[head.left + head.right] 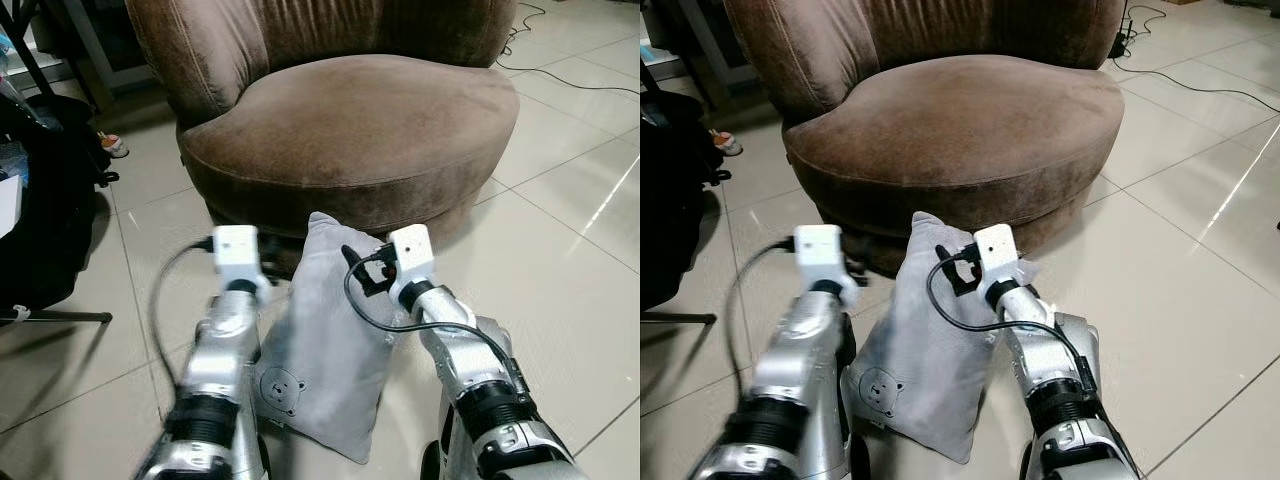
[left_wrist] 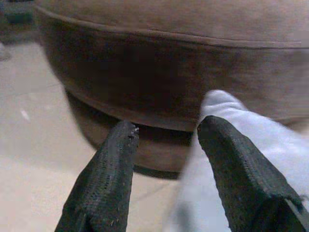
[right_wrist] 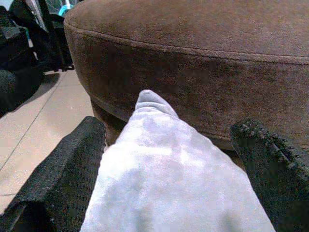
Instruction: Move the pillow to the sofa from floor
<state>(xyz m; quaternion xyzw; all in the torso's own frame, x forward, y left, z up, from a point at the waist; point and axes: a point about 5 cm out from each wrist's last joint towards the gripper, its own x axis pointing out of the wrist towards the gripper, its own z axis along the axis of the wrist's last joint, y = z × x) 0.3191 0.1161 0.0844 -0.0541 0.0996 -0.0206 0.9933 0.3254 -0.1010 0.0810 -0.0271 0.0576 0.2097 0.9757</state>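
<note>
a grey pillow [image 1: 325, 360] with a small bear print stands on edge on the tiled floor [image 1: 570, 230], its top corner right in front of the brown velvet sofa [image 1: 370, 130]. the right hand [image 3: 169, 159] has its fingers apart with the pillow's upper edge between them. the left hand [image 2: 166, 140] is just beside the pillow, fingers [image 2: 106, 183] apart with nothing between them, one finger close to the fabric. a black cable [image 1: 400, 320] loops from the right wrist. a dark bag [image 1: 40, 200] sits at the robot's left.
</note>
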